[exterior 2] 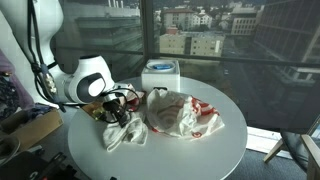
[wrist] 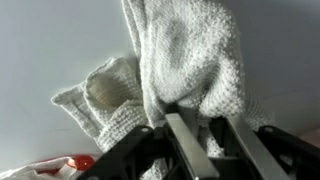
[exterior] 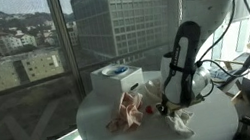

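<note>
Wrist view: white knitted towel (wrist: 185, 60) filling the middle, gathered into a narrow neck low in frame with the gripper (wrist: 212, 130) still closing on it there. Both fingers (wrist: 190, 145) still partly open and closing, with the fabric between them; nothing else there. Long axis of the towel running straight away from the fingertips, toward the top of the frame, with a second fold bulging out to the left. Sliver of red at the lower left corner, probably printing on the white plastic bag.

Seen in an exterior view, gripper (exterior: 173, 99) pointing down over the round table (exterior: 97, 117), towel (exterior: 181, 122) directly beneath it, bunched, lower end resting on the tabletop near the front rim. Cannot tell whether any of its weight is lifted off. Plastic bag (exterior: 126, 110) crumpled just beside, toward the table's middle; touching the towel or not, unclear. White box (exterior: 116, 78) with a blue top behind the plastic bag, well apart from the gripper. Window and city buildings beyond.
</note>
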Controlling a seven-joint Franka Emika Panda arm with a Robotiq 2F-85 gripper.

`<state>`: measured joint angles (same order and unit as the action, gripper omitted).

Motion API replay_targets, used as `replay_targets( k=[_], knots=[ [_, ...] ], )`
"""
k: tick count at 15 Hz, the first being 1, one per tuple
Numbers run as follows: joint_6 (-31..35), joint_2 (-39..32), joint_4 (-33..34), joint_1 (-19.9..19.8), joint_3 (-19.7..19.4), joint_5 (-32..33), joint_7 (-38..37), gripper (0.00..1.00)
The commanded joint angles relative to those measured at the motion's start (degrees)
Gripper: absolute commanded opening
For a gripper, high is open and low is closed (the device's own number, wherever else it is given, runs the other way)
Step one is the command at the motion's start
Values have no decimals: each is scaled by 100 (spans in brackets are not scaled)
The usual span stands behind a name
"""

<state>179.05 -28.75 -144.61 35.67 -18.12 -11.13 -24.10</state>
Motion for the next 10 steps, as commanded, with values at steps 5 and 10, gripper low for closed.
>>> replay_targets(
  k=[5,10],
  knots=[
    [-1174,200,486,86,-581,361,-591,3],
    [-1717,1060,412,502,-1576,1380,-1716,2]
  ],
)
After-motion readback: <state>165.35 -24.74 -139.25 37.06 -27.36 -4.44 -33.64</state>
